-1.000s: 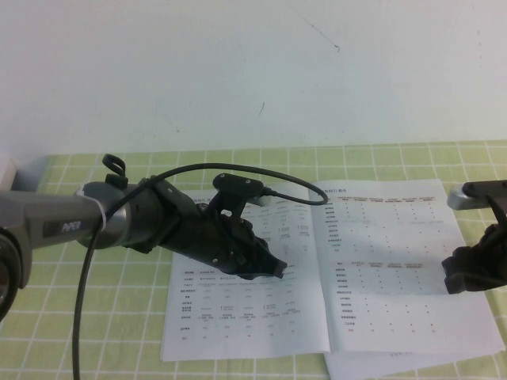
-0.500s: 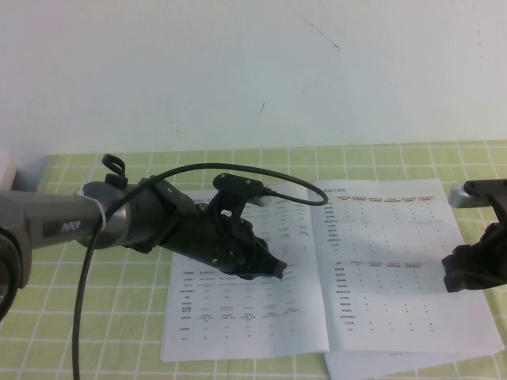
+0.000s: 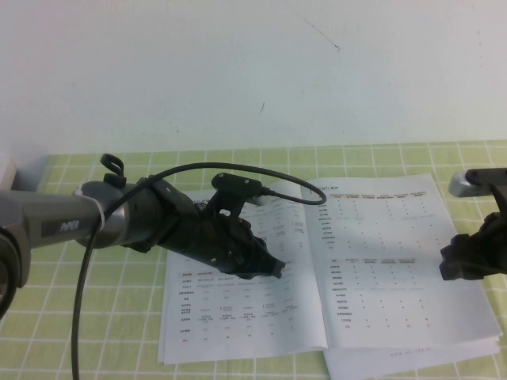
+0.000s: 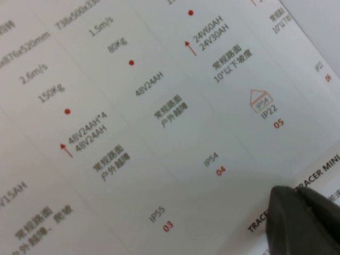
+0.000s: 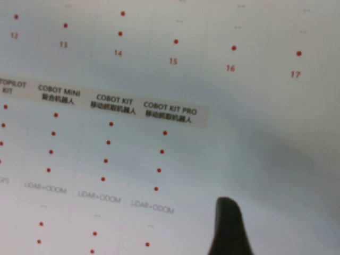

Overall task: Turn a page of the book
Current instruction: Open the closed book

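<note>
The book [image 3: 238,317] lies open on the green checked cloth. My left gripper [image 3: 277,269] is shut and empty, its tip resting on the left-hand page near the spine; the left wrist view shows the closed fingertips [image 4: 297,202] on printed tables. My right gripper [image 3: 451,265] is at the outer edge of the right-hand page [image 3: 388,261]. In the right wrist view one dark finger [image 5: 228,228] lies on top of the page [image 5: 159,79] and the other finger is hidden beneath it. The page's outer edge is raised off the sheets below.
The green checked cloth [image 3: 95,317] covers the table up to a white wall [image 3: 238,71] at the back. The left arm's black cable [image 3: 79,293] loops over the cloth. Lower sheets of the booklet stick out at the front right [image 3: 412,360].
The right gripper has shifted slightly inward and the right-hand page's outer edge has lifted and bowed, uncovering the sheets below. The left arm has hardly moved.
</note>
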`<control>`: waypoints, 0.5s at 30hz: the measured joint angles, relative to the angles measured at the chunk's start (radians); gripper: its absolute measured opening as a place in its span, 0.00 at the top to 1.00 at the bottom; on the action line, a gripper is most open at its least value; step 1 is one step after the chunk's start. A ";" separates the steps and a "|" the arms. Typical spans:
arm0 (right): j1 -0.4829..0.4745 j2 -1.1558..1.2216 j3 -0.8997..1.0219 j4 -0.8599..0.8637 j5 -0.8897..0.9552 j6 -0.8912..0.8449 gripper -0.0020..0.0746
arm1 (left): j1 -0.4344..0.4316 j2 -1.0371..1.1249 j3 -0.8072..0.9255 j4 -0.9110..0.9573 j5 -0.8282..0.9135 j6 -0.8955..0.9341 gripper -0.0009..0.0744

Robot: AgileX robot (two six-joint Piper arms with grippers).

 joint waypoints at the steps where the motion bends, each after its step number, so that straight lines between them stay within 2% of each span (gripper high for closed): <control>1: 0.000 0.000 0.000 0.000 -0.001 0.000 0.40 | 0.000 0.000 0.000 0.000 0.000 0.000 0.99; 11: 0.000 0.000 0.000 0.001 -0.002 -0.014 0.40 | 0.000 0.000 0.000 0.005 0.000 0.003 0.99; 15: 0.000 -0.008 0.000 -0.001 -0.002 -0.021 0.40 | 0.000 0.000 -0.002 0.063 0.000 -0.033 0.99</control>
